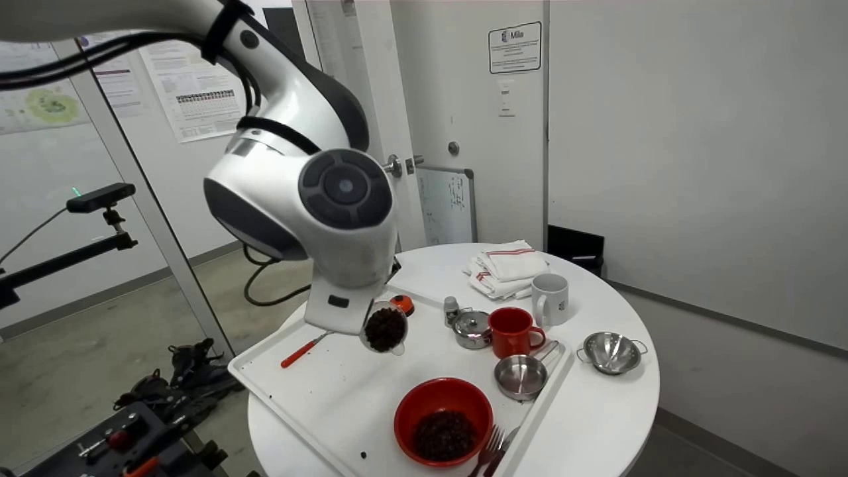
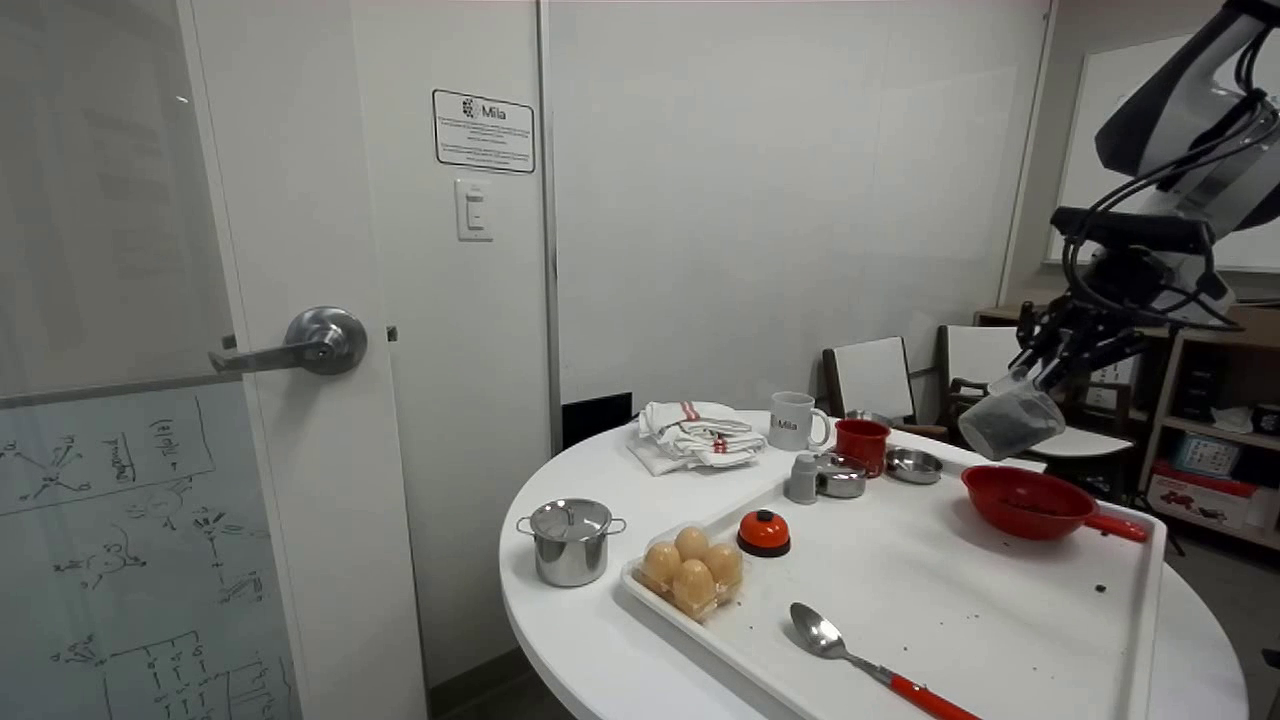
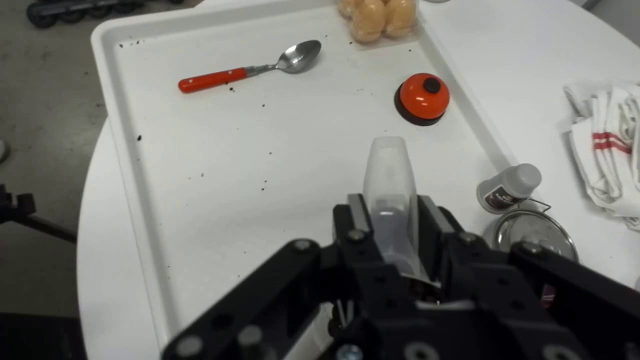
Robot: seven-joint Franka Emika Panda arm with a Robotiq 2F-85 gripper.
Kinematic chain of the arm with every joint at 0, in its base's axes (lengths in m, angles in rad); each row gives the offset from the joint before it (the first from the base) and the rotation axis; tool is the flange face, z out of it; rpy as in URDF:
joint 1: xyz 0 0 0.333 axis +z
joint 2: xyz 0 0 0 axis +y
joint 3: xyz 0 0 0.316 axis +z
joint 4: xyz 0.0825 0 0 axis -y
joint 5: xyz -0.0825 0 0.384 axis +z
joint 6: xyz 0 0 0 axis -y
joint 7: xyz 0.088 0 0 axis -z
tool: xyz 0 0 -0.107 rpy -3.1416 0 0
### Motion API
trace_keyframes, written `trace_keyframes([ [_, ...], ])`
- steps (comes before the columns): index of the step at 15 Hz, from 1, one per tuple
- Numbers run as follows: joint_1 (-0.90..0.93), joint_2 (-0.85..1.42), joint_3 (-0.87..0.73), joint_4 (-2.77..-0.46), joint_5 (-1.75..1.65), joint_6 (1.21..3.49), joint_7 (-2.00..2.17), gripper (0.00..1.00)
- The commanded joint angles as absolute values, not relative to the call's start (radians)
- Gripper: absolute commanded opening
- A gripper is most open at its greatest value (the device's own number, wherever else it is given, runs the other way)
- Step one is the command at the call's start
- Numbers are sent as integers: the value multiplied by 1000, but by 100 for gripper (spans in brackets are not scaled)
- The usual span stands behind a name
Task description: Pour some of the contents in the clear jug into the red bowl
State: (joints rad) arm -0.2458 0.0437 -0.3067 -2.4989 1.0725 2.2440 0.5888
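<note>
Black two-finger gripper [image 3: 392,215] has its jaws pinching the handle [image 3: 389,167] of our tilted clear plastic jug [image 2: 1010,420], dark pieces [image 1: 385,329] inside, and some already poured into the wide round red bowl [image 1: 440,394] on the white rectangular tray [image 1: 324,391], so we should turn the jug upright, then lower it to the tray and let go.

rounded white arm [image 1: 281,182] with dark grey panels [image 1: 255,225], black straps [image 1: 224,30], thick black cables [image 1: 142,40]; jointed black gripper [image 3: 395,215], silver screws [image 3: 302,244].
</note>
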Motion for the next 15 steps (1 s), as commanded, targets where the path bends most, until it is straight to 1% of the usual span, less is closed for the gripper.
trace_keyframes([
  [1, -185, -12, -233, -2496, 840, 2341, 837, 7],
  [8, -71, 129, -96, -2342, 377, 2348, 1372, 7],
  [10, -37, 193, -86, -2280, 254, 2325, 1530, 7],
  [15, 62, 343, -98, -2122, 19, 2184, 1884, 7],
])
